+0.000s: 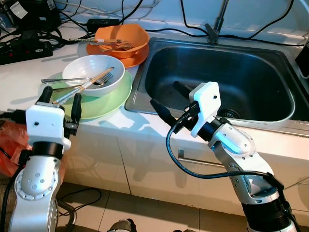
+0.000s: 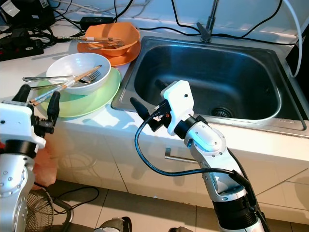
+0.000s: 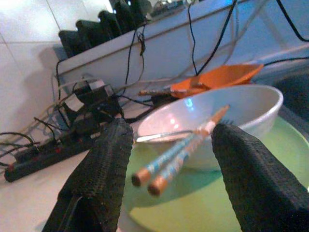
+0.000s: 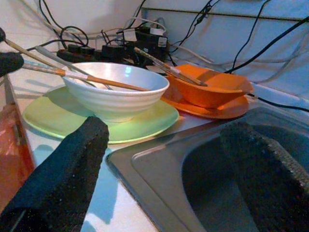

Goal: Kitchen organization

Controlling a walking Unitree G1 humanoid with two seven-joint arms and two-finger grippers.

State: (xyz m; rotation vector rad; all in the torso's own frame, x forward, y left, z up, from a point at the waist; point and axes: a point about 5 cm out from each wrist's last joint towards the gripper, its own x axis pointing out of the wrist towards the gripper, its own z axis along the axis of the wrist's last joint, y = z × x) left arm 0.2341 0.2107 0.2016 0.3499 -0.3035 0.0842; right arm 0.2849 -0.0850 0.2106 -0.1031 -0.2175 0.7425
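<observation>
White ceramic catches our eye first: a white bowl (image 1: 94, 73) sits on a green plate (image 1: 107, 99) on the tabletop (image 1: 29, 77), just left of the steel sink (image 1: 219, 79). A pair of chopsticks (image 1: 83, 87) leans across the bowl's rim, its near ends jutting out toward us over the plate's edge, and a fork (image 1: 72, 80) lies in the bowl with its handle pointing left. Behind them an orange bowl (image 1: 123, 39) rests on an orange plate (image 1: 129, 58), with more utensils lying across it. Our left gripper (image 1: 61, 101) hovers at the front edge of the tabletop with its fingers (image 3: 104, 169) spread apart, and the chopstick ends sit in the gap between them without touching either one. Our right gripper (image 1: 170, 102) reaches over the near left corner of the sink, fingers (image 4: 65, 169) wide open and empty, pointing toward the dishes. Black cables and a power strip (image 1: 24, 48) crowd the back of the tabletop.
</observation>
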